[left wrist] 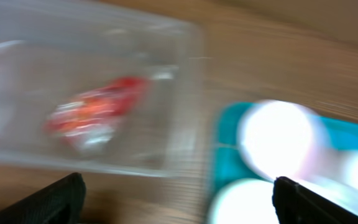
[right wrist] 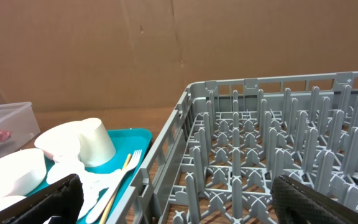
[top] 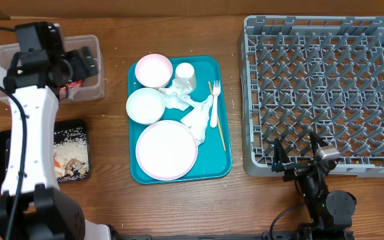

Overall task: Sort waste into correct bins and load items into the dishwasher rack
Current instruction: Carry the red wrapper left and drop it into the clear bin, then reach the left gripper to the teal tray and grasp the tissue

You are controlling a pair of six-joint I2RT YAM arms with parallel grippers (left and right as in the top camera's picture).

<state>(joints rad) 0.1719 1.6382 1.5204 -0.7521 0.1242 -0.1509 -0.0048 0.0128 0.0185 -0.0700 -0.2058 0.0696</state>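
Observation:
My left gripper hangs open over the clear tub. The shiny red wrapper lies loose inside that tub, apart from the fingers, and the left wrist view is blurred. Rice-like scraps lie in the black tray. On the teal tray are a large plate, two bowls, a cup, a fork, a wooden stick and crumpled napkins. My right gripper is open and empty at the near left corner of the dishwasher rack.
A brown cardboard wall stands behind the table. The left arm's white link covers part of the black tray. A narrow strip of bare wood separates the teal tray from the rack.

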